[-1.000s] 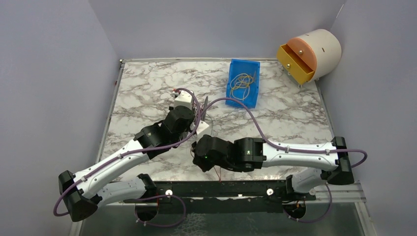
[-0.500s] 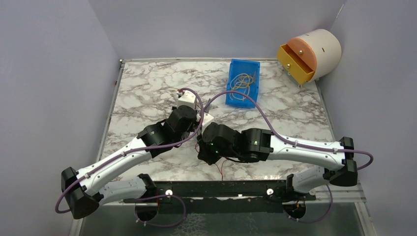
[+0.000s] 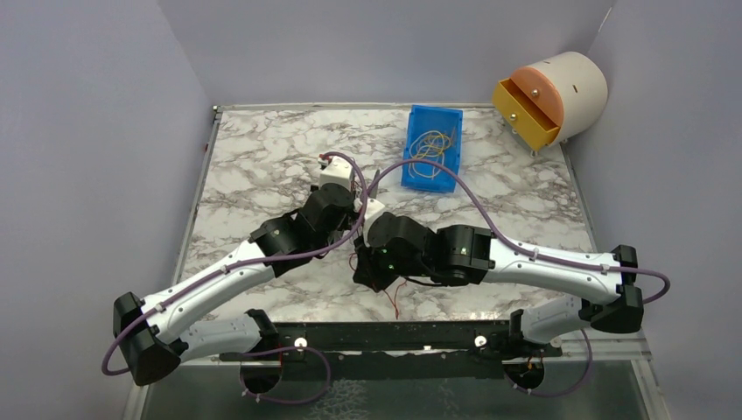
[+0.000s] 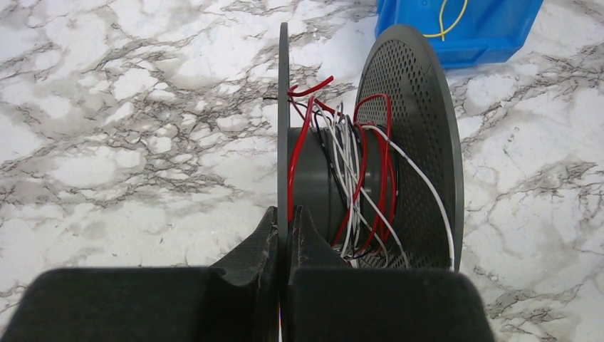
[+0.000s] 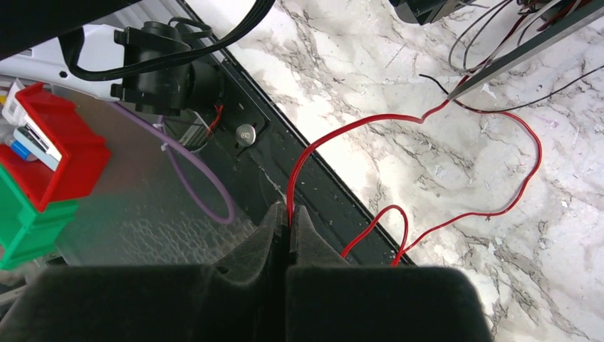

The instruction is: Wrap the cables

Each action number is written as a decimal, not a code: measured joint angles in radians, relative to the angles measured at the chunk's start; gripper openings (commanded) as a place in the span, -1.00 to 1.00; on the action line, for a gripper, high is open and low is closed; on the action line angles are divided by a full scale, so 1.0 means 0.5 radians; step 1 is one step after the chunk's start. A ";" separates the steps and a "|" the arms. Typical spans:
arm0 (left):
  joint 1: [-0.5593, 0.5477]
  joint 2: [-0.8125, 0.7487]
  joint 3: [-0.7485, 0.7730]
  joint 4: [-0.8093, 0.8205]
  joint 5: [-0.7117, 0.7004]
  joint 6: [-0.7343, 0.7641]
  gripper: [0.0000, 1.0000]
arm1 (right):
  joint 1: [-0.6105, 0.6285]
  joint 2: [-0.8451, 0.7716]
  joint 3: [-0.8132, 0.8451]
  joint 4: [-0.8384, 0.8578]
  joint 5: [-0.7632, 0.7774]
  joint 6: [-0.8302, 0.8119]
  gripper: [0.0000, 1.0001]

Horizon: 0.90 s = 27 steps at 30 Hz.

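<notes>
Left jaws clamp gray spool (image 4: 317,192) flange; right jaws pinch 1 red cable (image 5: 290,192), slack looping across marble table (image 5: 427,178).

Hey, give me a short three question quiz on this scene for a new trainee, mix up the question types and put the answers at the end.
1. True or false: the left gripper is clamped on a flange of the grey spool.
2. What does the right gripper pinch? A a white wire, B a red cable, C nothing.
3. Name the colours of the wound wires on the spool's hub.
Key: 1 true; 2 B; 3 red, white, black.
</notes>
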<state>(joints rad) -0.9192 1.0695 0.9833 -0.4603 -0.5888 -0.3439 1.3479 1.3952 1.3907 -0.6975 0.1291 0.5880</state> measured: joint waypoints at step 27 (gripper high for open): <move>-0.038 -0.018 -0.068 -0.132 0.045 -0.155 -1.00 | 0.010 -0.382 -0.162 0.420 0.192 0.061 -0.98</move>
<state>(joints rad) -0.9382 1.0603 0.9493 -0.5262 -0.5663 -0.4213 1.3529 1.2041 1.3098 -0.4877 0.2249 0.6186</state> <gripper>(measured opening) 0.028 0.025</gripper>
